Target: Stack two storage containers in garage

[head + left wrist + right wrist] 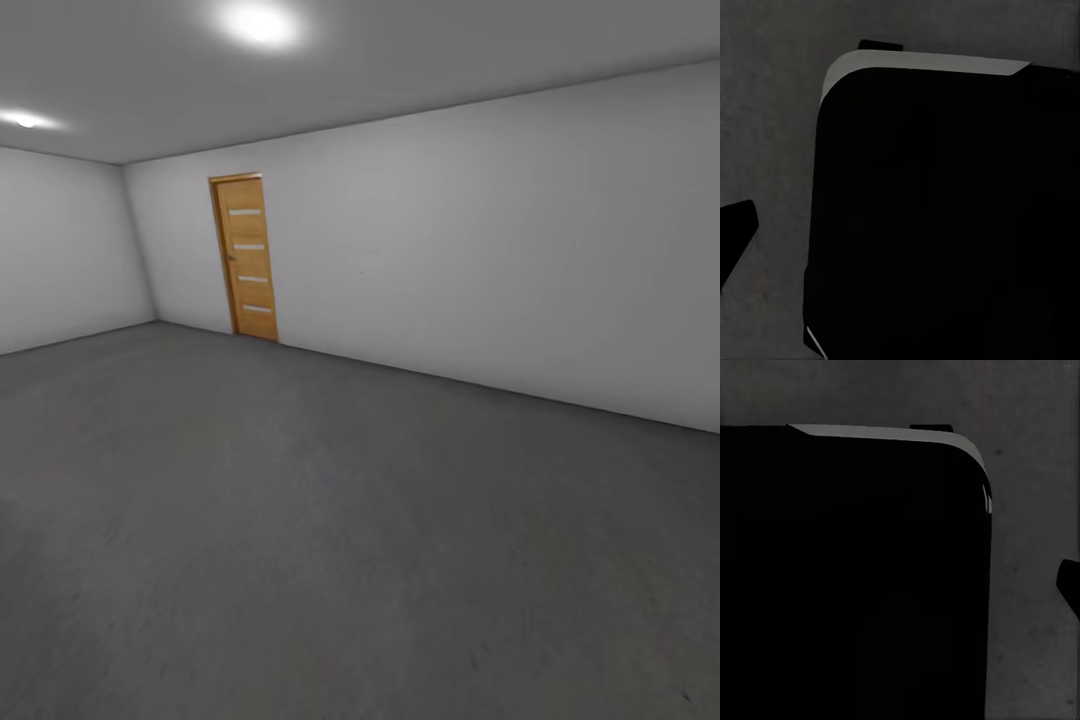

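Black, rounded robot bodywork [937,217] blocks most of what your wrist cameras see, so you cannot tell whether either end effector is apart or together. Beyond it lies dark grey concrete floor [330,540]. Your head camera shows the garage's pale walls [500,240] and a wooden door [245,258]; no container is visible.

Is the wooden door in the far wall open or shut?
Shut. The wooden door sits flat in its frame in the pale wall, with no gap showing.
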Robot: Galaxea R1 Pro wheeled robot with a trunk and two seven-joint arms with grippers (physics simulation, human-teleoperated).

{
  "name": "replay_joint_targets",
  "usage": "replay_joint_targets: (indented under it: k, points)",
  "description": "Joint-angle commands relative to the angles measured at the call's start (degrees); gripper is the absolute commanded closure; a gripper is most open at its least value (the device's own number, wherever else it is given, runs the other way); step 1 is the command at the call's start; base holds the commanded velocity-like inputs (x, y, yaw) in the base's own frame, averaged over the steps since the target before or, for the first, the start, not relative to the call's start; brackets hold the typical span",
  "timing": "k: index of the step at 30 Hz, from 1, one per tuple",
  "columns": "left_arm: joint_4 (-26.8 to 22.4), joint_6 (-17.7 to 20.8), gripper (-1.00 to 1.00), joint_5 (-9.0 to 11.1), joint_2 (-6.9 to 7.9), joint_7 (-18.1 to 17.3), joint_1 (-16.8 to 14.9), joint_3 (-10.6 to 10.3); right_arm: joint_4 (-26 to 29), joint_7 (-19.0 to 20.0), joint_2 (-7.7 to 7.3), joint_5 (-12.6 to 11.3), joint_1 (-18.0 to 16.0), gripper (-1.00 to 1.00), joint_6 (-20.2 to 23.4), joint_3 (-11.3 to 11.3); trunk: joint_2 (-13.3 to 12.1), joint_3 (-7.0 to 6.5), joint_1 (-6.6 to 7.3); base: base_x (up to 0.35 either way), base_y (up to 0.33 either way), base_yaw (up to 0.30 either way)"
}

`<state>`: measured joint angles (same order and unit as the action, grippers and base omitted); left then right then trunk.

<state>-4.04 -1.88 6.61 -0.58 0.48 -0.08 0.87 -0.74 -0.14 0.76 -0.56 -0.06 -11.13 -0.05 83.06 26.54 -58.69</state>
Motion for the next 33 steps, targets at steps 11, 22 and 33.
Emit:
replay_joint_targets:
  k: [11,22,33]
  points:
    - [0.0,-0.3,-1.0,0.5,0.05,0.0,0.0,0.0,0.2,-0.5,0.08,0.8,0.0,-1.0,0.2,0.5,0.0,0.04,-0.03,0.322,0.0,0.014]
    - [0.0,-0.3,-1.0,0.5,0.05,0.0,0.0,0.0,0.1,-1.5,0.2,0.3,0.0,-1.0,0.3,0.3,0.0,0.04,-0.03,0.322,0.0,0.232]
    - [0.0,-0.3,-1.0,0.5,0.05,0.0,0.0,0.0,0.0,-1.7,0.21,0.0,0.0,-1.0,0.3,-0.1,0.0,0.04,-0.03,0.322,0.0,0.273]
